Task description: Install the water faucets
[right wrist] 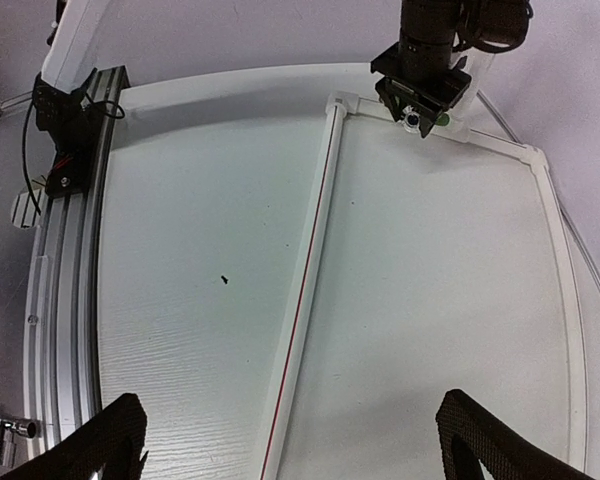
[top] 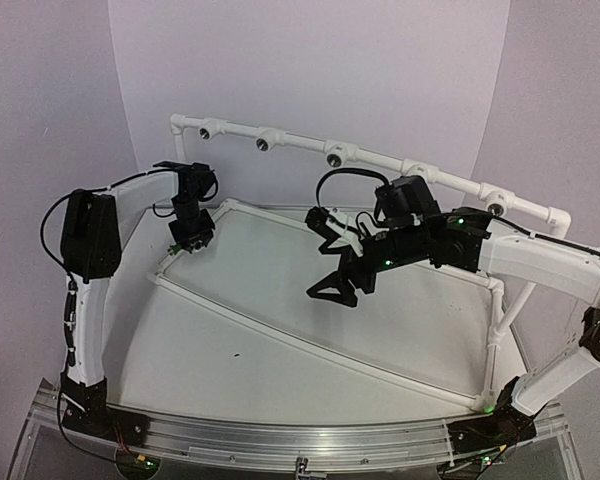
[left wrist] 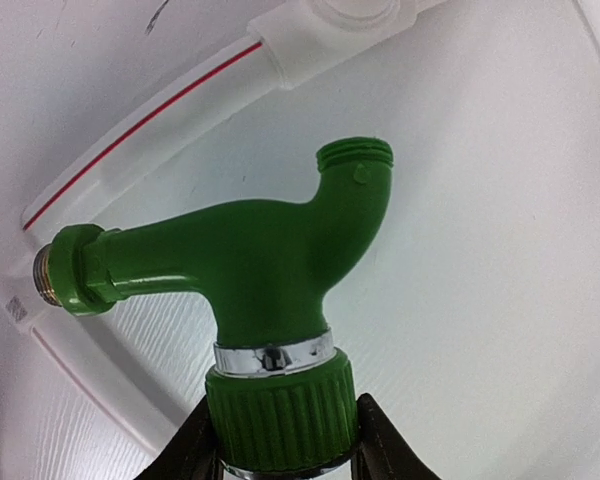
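A green water faucet [left wrist: 280, 270] fills the left wrist view, its brass-tipped threaded end [left wrist: 48, 280] pointing left and its spout up. My left gripper [left wrist: 283, 440] is shut on its ribbed green knob, one black finger on each side. In the top view the left gripper [top: 192, 238] hangs low over the middle of the pipe frame's short left side, with a bit of the green faucet [top: 173, 247] showing beside it. My right gripper [top: 332, 290] hovers over the table's middle, open and empty [right wrist: 290, 445]. The right wrist view also shows the left gripper [right wrist: 420, 100].
A raised white pipe rail [top: 380, 160] with several tee fittings with dark sockets runs along the back. A white pipe frame [top: 310, 345] with a red stripe [right wrist: 305, 290] lies on the white table. An aluminium rail [top: 300, 440] edges the front.
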Robot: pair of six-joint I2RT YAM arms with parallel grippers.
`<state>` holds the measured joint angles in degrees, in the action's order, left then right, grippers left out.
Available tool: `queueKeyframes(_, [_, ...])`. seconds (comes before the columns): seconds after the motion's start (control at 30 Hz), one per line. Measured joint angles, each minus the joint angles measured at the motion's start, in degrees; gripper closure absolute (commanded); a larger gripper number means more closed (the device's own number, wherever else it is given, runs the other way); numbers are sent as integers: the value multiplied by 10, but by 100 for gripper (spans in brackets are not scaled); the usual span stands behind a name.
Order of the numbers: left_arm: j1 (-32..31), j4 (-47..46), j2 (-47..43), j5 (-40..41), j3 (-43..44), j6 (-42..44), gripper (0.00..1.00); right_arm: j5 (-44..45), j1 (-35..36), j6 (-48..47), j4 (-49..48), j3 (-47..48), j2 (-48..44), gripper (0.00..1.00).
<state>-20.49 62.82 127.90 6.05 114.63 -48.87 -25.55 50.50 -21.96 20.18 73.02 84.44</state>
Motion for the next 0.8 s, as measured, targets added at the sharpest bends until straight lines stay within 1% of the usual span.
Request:
queueKeyframes(0.17, [-9,-55,-130,-48,-136,-21,89,-1,0,-1,-1,5,2,2])
queueKeyframes(0.27, [-14,-125,-232,-92,-234,-35,89,-5,0,6,-14,6,5,2])
queueKeyframes(0.33, [-15,-167,-302,-122,-293,-45,89,-8,1,17,-34,5,7,4])
queueKeyframes(0.47, [-16,-255,-428,-174,-387,-70,90,-9,9,65,-127,-20,5,8])
queueKeyframes(0.53, [-17,-299,-489,-196,-433,-91,90,-6,24,90,-181,-44,4,8])
queueKeyframes(0.67, [-19,-367,-608,-235,-517,-131,93,7,64,129,-251,-68,4,8])
queueKeyframes(0.8, [-22,-428,-677,-275,-549,-165,95,29,95,153,-328,-68,13,8])
